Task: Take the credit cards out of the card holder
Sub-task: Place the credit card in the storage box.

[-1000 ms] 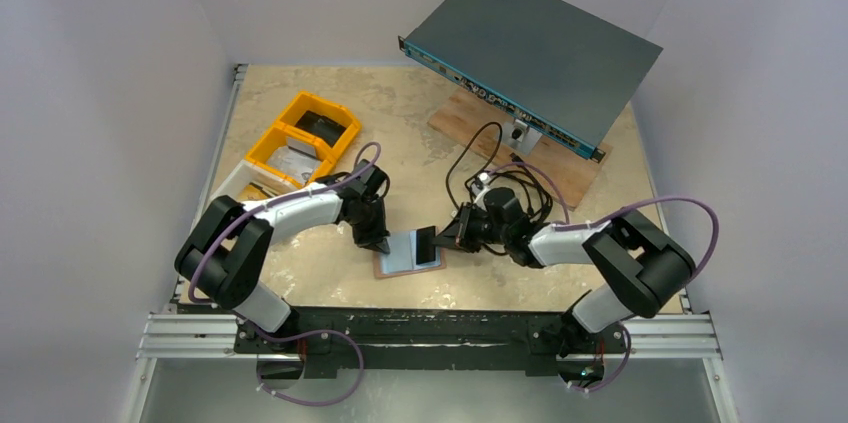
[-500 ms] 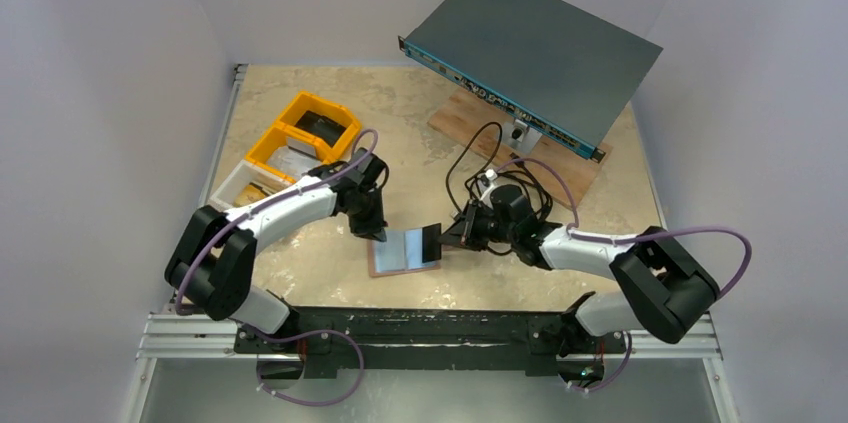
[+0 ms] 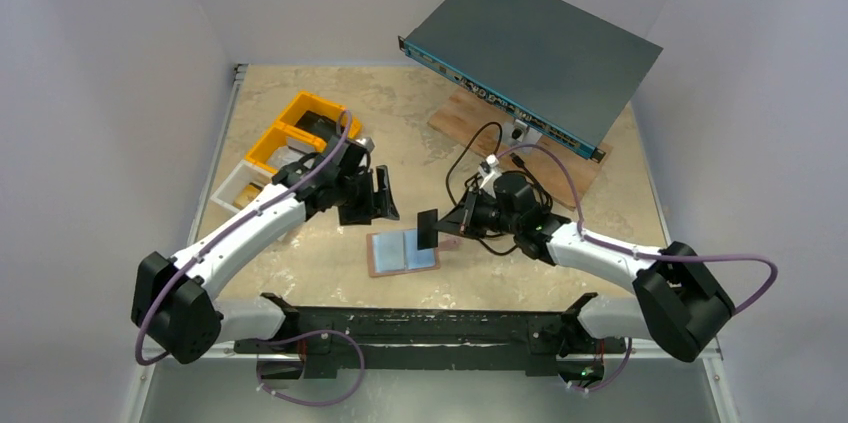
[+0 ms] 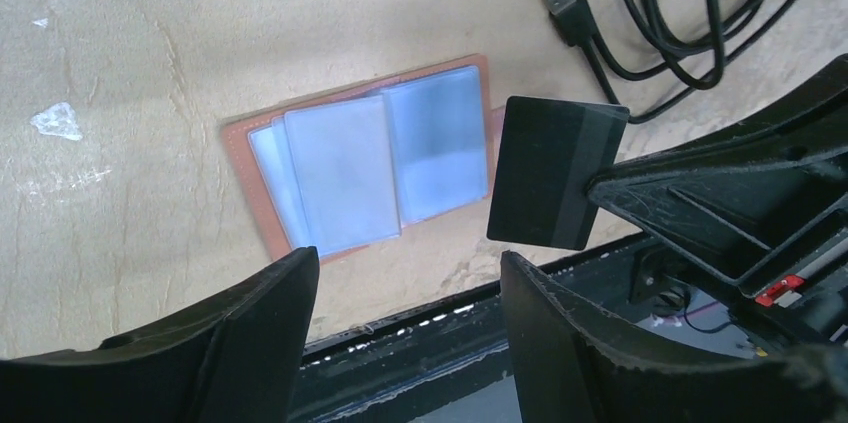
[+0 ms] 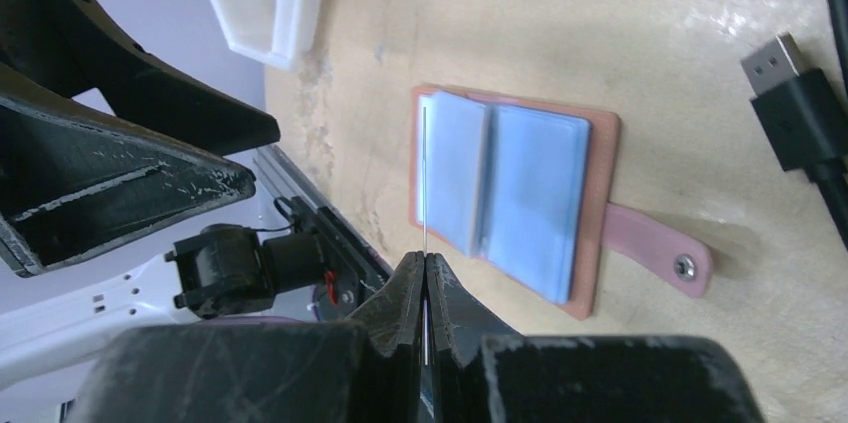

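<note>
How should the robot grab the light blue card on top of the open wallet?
Probably by its loose long edge, the one away from the fold of the card holder, coming down from above. The pale card lies flat on the others, so only that thin edge can be pinched.

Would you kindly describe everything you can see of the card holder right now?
The card holder is a small tan-brown bifold, leather by its look, lying open and flat on the table, inside facing up. The inside shows pale blue-grey sleeves or cards in overlapping layers. A pinkish-tan strap with a round metal snap stud sticks out from one edge. Only the table appears to touch it; the dark card in the right hand looks clear of it.
</note>
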Tool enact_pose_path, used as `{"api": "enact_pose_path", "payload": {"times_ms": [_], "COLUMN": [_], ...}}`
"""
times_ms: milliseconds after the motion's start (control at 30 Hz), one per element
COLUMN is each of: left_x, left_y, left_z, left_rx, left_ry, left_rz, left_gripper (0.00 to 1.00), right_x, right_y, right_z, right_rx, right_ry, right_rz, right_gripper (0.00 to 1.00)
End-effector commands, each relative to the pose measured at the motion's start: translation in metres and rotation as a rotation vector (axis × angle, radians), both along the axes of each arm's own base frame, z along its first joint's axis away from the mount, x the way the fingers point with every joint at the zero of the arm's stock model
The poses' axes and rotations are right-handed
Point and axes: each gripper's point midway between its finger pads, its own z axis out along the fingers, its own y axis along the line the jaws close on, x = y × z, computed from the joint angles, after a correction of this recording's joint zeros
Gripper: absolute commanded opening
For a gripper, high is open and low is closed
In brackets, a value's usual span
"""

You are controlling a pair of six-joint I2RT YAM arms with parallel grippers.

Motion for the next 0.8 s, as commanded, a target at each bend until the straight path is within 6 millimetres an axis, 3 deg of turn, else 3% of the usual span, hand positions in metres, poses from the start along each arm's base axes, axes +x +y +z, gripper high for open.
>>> {"api": "enact_pose_path", "payload": {"times_ms": [0,333,767], "left_x": [0.002,-0.001,-0.013], "left_y": [-0.001,0.003,-0.009], "left_z": [0.036,0.084,0.109], "left_rx": [-0.1,-0.313,-0.462], "left_ry": [-0.066,-0.149,-0.182], "left_rz": [-0.026,-0.073,-0.152], "left_gripper": [0.67,0.67,0.67], "right_x": [0.009,0.006,-0.001], "right_y": [0.01,0.033,0.047], "right_z": [0.044,0.092,0.123], "right_rx": [0.068,0.206,0.332], "right_ry": [-0.085,-0.143,-0.156], "right_rz": [0.029,0.141,0.232], "right_gripper": [0.0,0.0,0.0]}}
